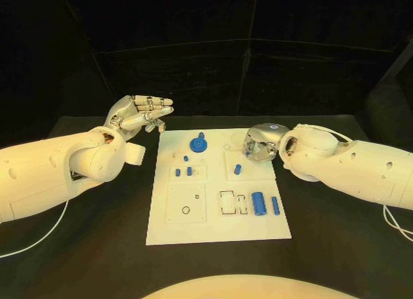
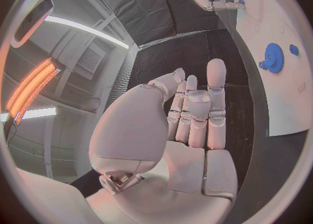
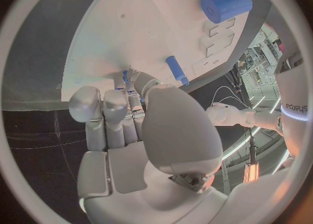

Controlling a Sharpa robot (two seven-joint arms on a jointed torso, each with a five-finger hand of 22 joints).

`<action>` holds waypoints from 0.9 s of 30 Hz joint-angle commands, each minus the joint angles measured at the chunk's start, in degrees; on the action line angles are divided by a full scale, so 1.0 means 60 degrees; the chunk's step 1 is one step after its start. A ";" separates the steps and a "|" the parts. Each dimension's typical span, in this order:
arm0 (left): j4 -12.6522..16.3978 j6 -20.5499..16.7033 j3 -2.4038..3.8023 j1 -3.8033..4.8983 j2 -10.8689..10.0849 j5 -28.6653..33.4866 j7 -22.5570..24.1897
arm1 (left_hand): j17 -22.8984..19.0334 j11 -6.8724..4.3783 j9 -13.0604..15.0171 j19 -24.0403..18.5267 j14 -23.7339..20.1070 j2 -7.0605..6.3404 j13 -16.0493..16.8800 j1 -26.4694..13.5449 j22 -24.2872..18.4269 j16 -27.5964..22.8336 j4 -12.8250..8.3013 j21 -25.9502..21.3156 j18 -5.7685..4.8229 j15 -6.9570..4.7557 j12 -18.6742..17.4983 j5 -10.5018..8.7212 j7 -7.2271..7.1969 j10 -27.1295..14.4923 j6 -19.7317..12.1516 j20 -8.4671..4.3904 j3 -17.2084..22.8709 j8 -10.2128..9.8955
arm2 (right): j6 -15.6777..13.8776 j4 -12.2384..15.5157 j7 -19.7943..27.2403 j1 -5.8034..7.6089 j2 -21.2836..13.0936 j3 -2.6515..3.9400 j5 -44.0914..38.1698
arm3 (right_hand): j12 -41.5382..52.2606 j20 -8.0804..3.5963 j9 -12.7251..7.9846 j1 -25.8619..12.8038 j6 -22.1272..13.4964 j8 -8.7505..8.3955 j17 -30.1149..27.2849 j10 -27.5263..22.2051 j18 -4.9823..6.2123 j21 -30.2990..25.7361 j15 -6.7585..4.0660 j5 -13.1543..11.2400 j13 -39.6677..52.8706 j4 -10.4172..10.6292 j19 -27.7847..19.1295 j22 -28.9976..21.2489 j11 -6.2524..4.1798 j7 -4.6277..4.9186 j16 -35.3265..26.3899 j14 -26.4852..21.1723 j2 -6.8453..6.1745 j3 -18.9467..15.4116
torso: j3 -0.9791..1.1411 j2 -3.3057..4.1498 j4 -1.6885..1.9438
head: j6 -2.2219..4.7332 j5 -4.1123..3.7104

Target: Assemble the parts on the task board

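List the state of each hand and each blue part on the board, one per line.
left hand: raised off the board's far left corner, fingers together, holding nothing.
right hand: fingers pointing down above the task board, at a small blue part; grip unclear.
blue gear: flat on the board.
blue cylinder: lying on its side.
blue pin: lying beside the cylinder.

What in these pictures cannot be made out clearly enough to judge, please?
- Whether the right robot hand holds a part: in the head view its back hides the fingertips; in the right wrist view the thumb covers most of a small blue piece.
- The board beneath that hand: hidden in the head view.
- The shallow cut-outs on the board: too small to read in the head view.
- The blue gear: its teeth blur in the left wrist view.
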 commanded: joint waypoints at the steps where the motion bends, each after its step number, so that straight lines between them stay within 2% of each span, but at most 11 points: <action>1: 0.0005 0.0158 0.0007 0.0014 0.0005 0.0057 -0.0011 | -0.0020 0.0015 -0.0006 -0.0090 -0.0087 0.0064 0.0009 -0.0005 -0.0017 -0.0043 -0.0068 -0.0028 0.0128 -0.0004 0.0043 0.0022 0.0010 0.0054 0.0015 0.0004 0.0003 0.0046 | 0.0001 0.0037 -0.0182 -0.0087 0.0002 -0.0063 -0.0266 | 0.0051 -0.0010 0.0009 0.0147 0.0098 0.0052 0.0082 0.0113 -0.0139 0.0132 -0.0069 -0.0081 0.0018 -0.0110 0.0102 0.0156 0.0002 -0.0007 0.0096 0.0209 0.0086 0.0208 | 0.0002 -0.0003 -0.0002 | 0.0004 -0.0017; 6: -0.0013 0.0167 0.0007 0.0014 0.0006 0.0057 -0.0023 | -0.0021 0.0015 -0.0006 -0.0090 -0.0087 0.0064 0.0009 -0.0005 -0.0017 -0.0043 -0.0069 -0.0029 0.0128 -0.0004 0.0044 0.0022 0.0010 0.0054 0.0015 0.0004 0.0003 0.0046 | -0.0395 0.0150 -0.0187 -0.0095 -0.0037 -0.0062 -0.0365 | 0.0025 -0.0006 0.0000 -0.0007 0.0188 0.0023 0.0189 0.0199 -0.0169 0.0368 -0.0061 -0.0142 0.0026 -0.0291 0.0102 0.0410 -0.0002 -0.0008 0.0263 0.0180 0.0019 0.0641 | 0.0007 -0.0008 -0.0009 | 0.0000 -0.0017; 15: -0.0057 0.0179 0.0006 0.0014 0.0009 0.0057 -0.0041 | -0.0024 0.0015 -0.0007 -0.0093 -0.0091 0.0063 0.0010 0.0002 -0.0019 -0.0044 -0.0078 -0.0032 0.0127 -0.0004 0.0050 0.0023 0.0011 0.0051 0.0014 0.0003 0.0004 0.0049 | -0.1050 0.0476 -0.0255 -0.0099 -0.0204 -0.0058 -0.0408 | -0.0012 0.0010 -0.0006 -0.0310 0.0217 -0.0011 0.0284 0.0224 -0.0185 0.0502 -0.0054 -0.0256 0.0030 -0.0312 0.0087 0.0556 -0.0011 -0.0008 0.0401 0.0170 -0.0105 0.0761 | 0.0000 -0.0008 0.0003 | 0.0034 -0.0059; 27: -0.0124 0.0170 0.0006 0.0014 0.0007 0.0057 -0.0057 | -0.0024 0.0015 -0.0007 -0.0093 -0.0091 0.0063 0.0010 0.0002 -0.0019 -0.0044 -0.0078 -0.0032 0.0127 -0.0004 0.0050 0.0023 0.0011 0.0051 0.0014 0.0003 0.0004 0.0049 | -0.1404 0.0848 -0.0367 -0.0094 -0.0544 -0.0050 -0.0372 | -0.0020 0.0014 -0.0006 -0.0386 0.0230 -0.0015 0.0334 0.0234 -0.0197 0.0559 -0.0055 -0.0315 0.0032 -0.0313 0.0101 0.0632 -0.0017 -0.0017 0.0458 0.0174 -0.0135 0.0776 | -0.0007 -0.0012 -0.0006 | 0.0051 -0.0044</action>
